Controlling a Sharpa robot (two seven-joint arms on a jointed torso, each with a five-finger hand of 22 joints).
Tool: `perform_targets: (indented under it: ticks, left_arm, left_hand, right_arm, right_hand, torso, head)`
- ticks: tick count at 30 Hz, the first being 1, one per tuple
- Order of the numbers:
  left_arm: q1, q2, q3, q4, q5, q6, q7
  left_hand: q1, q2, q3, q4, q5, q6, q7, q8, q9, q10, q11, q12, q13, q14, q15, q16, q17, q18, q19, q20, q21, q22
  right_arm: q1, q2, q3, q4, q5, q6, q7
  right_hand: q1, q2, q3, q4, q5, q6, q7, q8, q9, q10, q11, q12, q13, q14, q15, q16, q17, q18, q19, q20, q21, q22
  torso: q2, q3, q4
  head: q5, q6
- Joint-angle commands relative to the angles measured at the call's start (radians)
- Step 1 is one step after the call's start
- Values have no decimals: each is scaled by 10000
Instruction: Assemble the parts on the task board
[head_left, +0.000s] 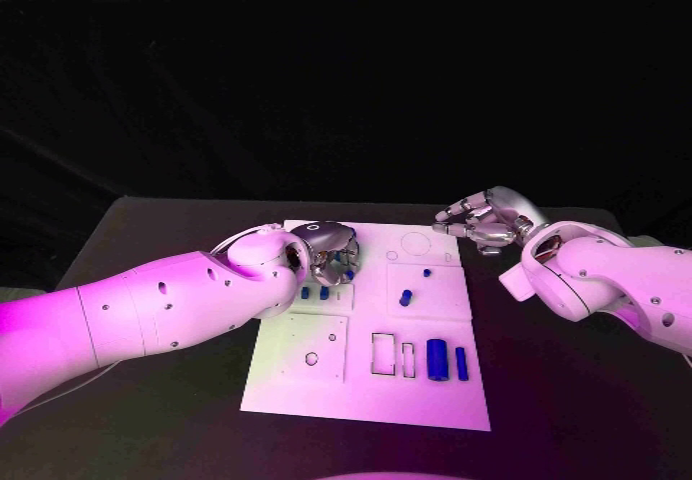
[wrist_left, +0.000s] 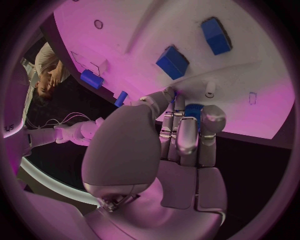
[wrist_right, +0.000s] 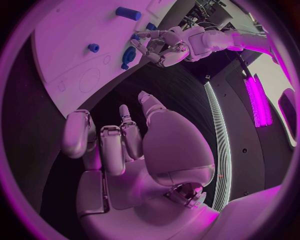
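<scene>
The white task board (head_left: 433, 390) lies in the middle of the black table. My left hand (head_left: 329, 250) is down on its far left section, and its thumb and fingers (wrist_left: 178, 125) close around a small blue part (wrist_left: 194, 109) at the board surface. Two blue blocks (wrist_left: 172, 61) sit just beyond those fingertips. More blue parts lie on the board: two small ones (head_left: 407, 296) near the middle and two long ones (head_left: 436, 358) by the empty slots (head_left: 382, 352). My right hand (head_left: 483, 222) hovers off the board's far right corner, fingers loosely bent and holding nothing.
Black table (head_left: 577, 400) surrounds the board on all sides. In the right wrist view the left hand (wrist_right: 159, 47) is seen across the board (wrist_right: 62, 55), with a blue cylinder (wrist_right: 128, 13) and a blue ring (wrist_right: 94, 47) nearby.
</scene>
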Motion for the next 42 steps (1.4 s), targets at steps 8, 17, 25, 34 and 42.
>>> perform_targets:
  ticks: [8,17,25,34,42]
  left_arm:
    - [19,-797,325,886,718,-377,-1]
    - [56,-1576,418,1348,916,-227,-164]
    - [53,-1981,424,1455,1119,-80,-196]
    - [39,-1915,412,1350,1197,74,-238]
    - [29,-1768,395,1085,1139,102,-279]
  left_hand:
    - [-152,-38,18,5,9,103,16,-102,-32,95,3,-155,-26,77,14,22,-28,-103,78,33,73,49]
    - [-224,-103,-6,16,9,115,11,-165,-55,131,7,-245,-37,99,19,40,-11,-107,101,34,99,87]
    - [-252,-118,-12,24,9,149,3,-182,-61,169,1,-281,-38,101,17,38,-27,-106,104,31,103,93]
    - [-259,-124,-16,26,9,155,2,-189,-63,177,0,-292,-39,99,17,34,-37,-101,90,30,91,72]
    - [-266,-137,-21,25,9,154,2,-201,-68,181,1,-308,-41,89,18,21,-69,-92,64,28,69,34]
  right_arm:
    - [-3,-2,3,-105,-14,-53,97]
    - [-3,-2,3,-216,-14,-94,104]
    - [-4,-1,3,-234,-14,-92,104]
    - [-4,29,3,-224,-14,-81,106]
    - [-4,25,3,-205,-14,-77,102]
  right_hand:
    - [-16,121,-43,11,49,-30,7,73,-17,-21,-12,-45,657,699,-83,-20,1202,148,-65,-8,-80,-22]
    - [-16,121,-43,11,49,-30,7,73,-17,-21,-12,-45,657,699,-83,-20,1202,148,-65,-8,-80,-22]
    - [-16,121,-43,11,49,-30,7,73,-17,-21,-12,-45,657,699,-83,-20,1202,148,-65,-8,-80,-22]
    - [-16,121,-43,11,49,-30,7,73,-17,-21,-12,-45,657,699,-83,-20,1202,148,-65,-8,-80,-22]
    - [-16,121,-43,11,49,-30,7,73,-17,-21,-12,-45,657,699,-83,-20,1202,148,-65,-8,-80,-22]
  torso:
    - [-21,2,25]
    - [-34,-12,34]
    - [-16,-3,25]
    - [-19,4,6]
    - [-18,8,20]
  head:
    - [59,57]
    - [48,76]
    - [73,72]
    - [106,41]
    - [69,20]
